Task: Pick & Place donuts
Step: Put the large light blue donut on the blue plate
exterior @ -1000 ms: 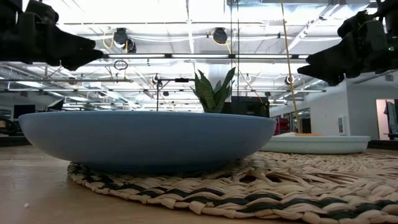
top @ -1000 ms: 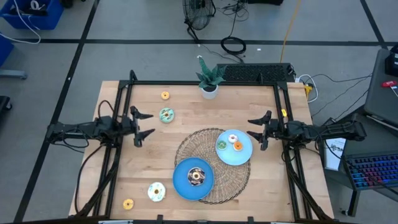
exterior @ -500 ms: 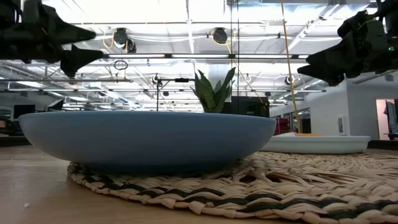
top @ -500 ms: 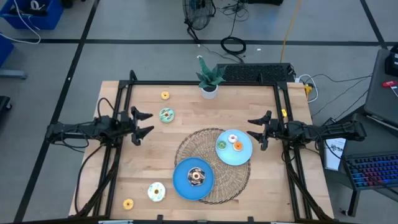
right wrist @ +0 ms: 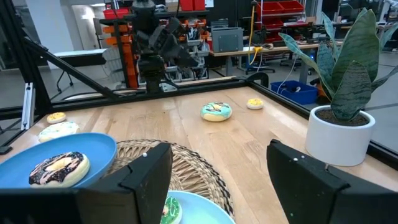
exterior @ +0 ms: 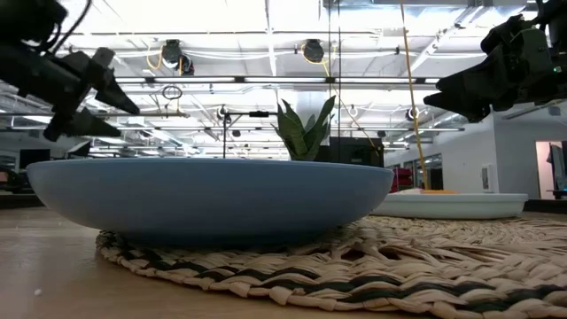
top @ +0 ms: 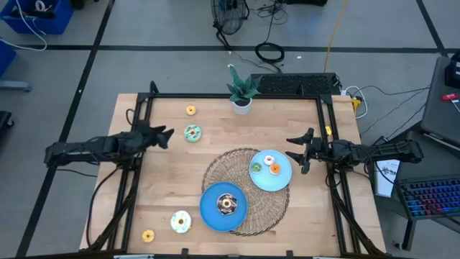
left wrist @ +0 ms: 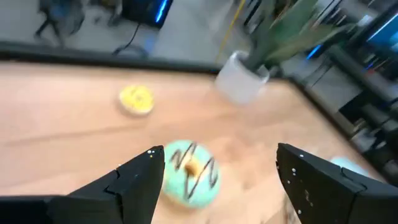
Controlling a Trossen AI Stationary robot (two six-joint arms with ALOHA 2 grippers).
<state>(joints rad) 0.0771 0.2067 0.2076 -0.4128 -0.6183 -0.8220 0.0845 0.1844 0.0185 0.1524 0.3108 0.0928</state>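
Observation:
My left gripper (top: 165, 135) is open and hangs above the table's left part, pointing at the teal donut (top: 192, 133). In the left wrist view that donut (left wrist: 191, 172) lies on the wood between and ahead of the fingers, untouched. A yellow donut (top: 190, 110) lies farther back. The dark blue plate (top: 213, 214) carries a chocolate donut (top: 227, 205). The light blue plate (top: 277, 180) carries green (top: 256, 167), cream (top: 269, 160) and orange (top: 274, 169) donuts. Near the front edge lie a cream-green donut (top: 180, 221) and a yellow one (top: 148, 235). My right gripper (top: 296, 157) is open, beside the light plate's right rim.
Both plates rest on a round woven mat (top: 215, 169) at the table's middle. A potted plant (top: 241, 92) stands at the far edge. Black frame rails (top: 141, 115) run along the left and right sides. Bare wood lies between the teal donut and the mat.
My left gripper has swung toward the table's far edge and the teal donut, rolled about its own axis and come lower in the low view. It stays open. The right arm and all donuts have kept still.

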